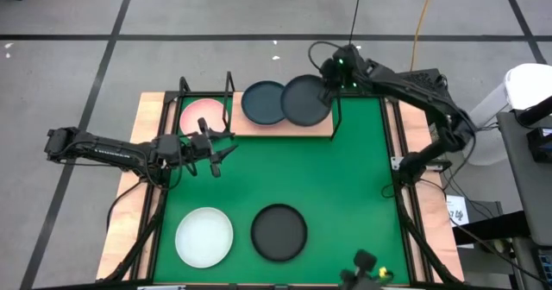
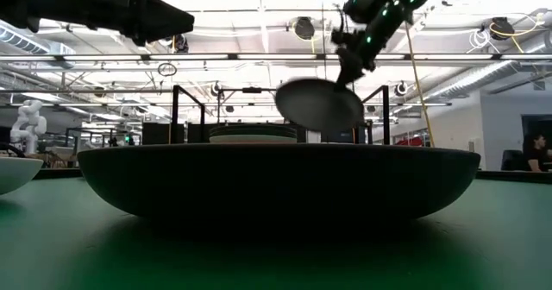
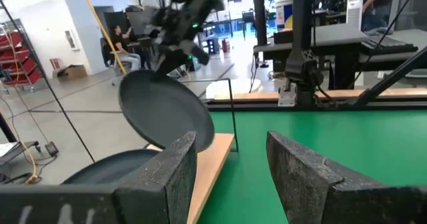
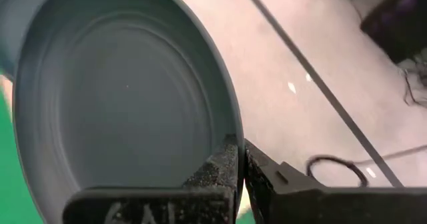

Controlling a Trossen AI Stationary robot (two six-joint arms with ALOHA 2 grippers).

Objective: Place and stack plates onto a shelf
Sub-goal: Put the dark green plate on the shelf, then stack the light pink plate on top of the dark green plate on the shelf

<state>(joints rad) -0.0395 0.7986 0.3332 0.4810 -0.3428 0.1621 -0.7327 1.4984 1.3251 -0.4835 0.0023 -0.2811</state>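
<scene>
My right gripper [image 1: 330, 87] is shut on a dark grey plate [image 1: 306, 100] over the right end of the wooden shelf [image 1: 323, 128]. That plate shows tilted in the low view [image 2: 321, 104] and the left wrist view [image 3: 167, 111]. A dark blue-grey plate [image 1: 263, 103] lies flat on the shelf board, and a light pink plate [image 1: 203, 115] on the green mat left of it. A pale white plate [image 1: 204, 236] and a black plate [image 1: 279, 232] lie flat on the green mat. My left gripper [image 1: 216, 148] hovers open over the mat, near the shelf's left end, touching nothing. My right gripper pinches the dark grey plate by its rim [image 4: 230, 141] on the far right side, one finger [image 4: 217, 171] inside the dish and one [image 4: 273, 177] outside. The fingers come from above and the table's right, slanting down. The plate tilts, its low edge [image 3: 200, 141] close over the shelf.
Thin black wire uprights [image 1: 230, 87] stand at the shelf's ends, one [image 1: 336, 117] right beside the held plate. Bare green mat [image 1: 345, 178] lies between shelf and near plates. People sit in the room beyond the table.
</scene>
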